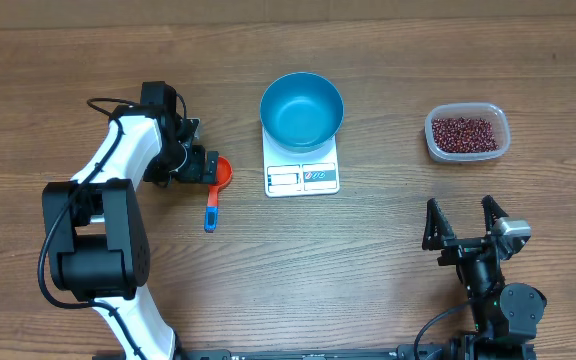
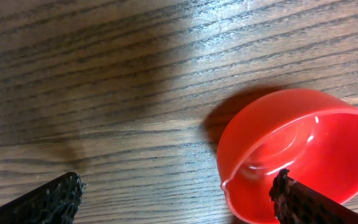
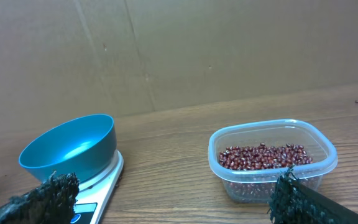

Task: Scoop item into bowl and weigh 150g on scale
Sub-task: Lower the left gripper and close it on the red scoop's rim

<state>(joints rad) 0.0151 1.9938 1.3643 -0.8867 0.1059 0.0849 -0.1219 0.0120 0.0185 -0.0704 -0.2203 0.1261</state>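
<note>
A brown wood-grain table [image 1: 368, 290] fills the room's working area. In the middle, the round bright blue plastic bowl [image 1: 302, 108] sits empty on the small white rectangular scale [image 1: 302, 176]. The dark red beans [image 1: 464, 132] lie in a clear plastic tub [image 1: 467, 158] well to the right. The left gripper [image 2: 176, 202] hangs spread wide just beside a red scoop with a blue handle [image 1: 223, 175]. The right gripper [image 1: 461, 222] is also spread wide and holds nothing.
</note>
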